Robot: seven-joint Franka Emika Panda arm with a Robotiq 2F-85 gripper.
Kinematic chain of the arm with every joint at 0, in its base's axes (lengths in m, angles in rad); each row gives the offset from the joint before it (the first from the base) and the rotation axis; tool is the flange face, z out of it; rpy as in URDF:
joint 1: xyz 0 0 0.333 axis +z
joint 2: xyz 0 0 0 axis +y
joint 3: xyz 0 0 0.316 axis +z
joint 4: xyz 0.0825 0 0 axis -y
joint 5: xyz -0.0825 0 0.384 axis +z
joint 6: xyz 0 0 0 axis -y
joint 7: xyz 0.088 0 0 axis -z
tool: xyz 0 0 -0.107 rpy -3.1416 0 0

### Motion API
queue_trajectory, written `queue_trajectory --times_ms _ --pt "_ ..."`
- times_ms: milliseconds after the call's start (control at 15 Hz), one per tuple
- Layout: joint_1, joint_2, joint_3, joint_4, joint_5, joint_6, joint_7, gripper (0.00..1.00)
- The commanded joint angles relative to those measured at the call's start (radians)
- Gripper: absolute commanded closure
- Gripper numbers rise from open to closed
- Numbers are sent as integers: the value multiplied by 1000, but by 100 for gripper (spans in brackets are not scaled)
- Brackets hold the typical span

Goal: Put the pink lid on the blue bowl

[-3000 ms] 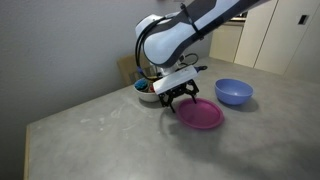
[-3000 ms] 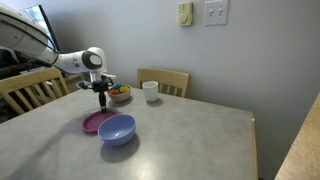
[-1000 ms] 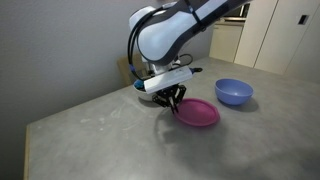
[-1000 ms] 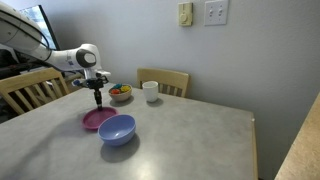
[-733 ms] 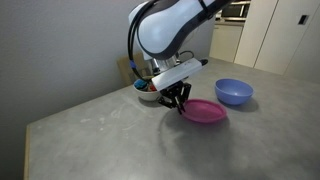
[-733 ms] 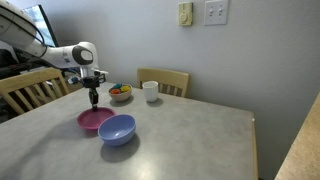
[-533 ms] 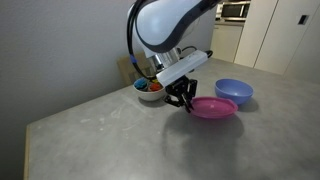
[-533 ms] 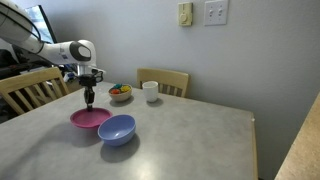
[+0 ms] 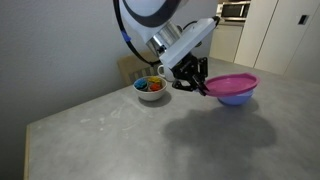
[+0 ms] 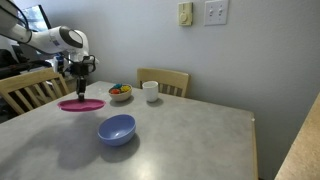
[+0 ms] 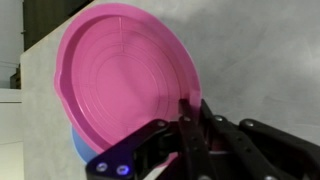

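The pink lid (image 9: 232, 84) hangs level in the air, clear of the table, and my gripper (image 9: 202, 88) is shut on its rim. In an exterior view the lid (image 10: 80, 104) floats to the left of the blue bowl (image 10: 116, 129), with the gripper (image 10: 79, 95) pointing down onto its edge. The bowl (image 9: 237, 98) stands empty on the table, partly behind the lid. In the wrist view the lid (image 11: 125, 80) fills much of the left half of the picture. The gripper (image 11: 188, 103) pinches its lower rim, and a sliver of the blue bowl (image 11: 80, 150) shows below it.
A small pale bowl with colourful contents (image 9: 150, 87) stands near the wall. A white mug (image 10: 150, 92) stands beside that small bowl (image 10: 120, 93). Two wooden chairs (image 10: 165, 80) are pushed up to the grey table (image 10: 190, 140), whose edge runs along the right.
The gripper has lifted the pink lid off the table and carried it upward and sideways. The blue bowl has not moved.
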Motion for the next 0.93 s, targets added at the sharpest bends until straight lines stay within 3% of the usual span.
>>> queue_trajectory --times_ms 0,133,533,867 --pt "20 -19 -29 1 -75 -39 8 97" --pt "10 -33 -33 -31 -93 1 26 97" --pt "-35 -74 -49 -182 -74 304 165 97" --pt "-74 -149 -56 -392 -68 515 237 97"
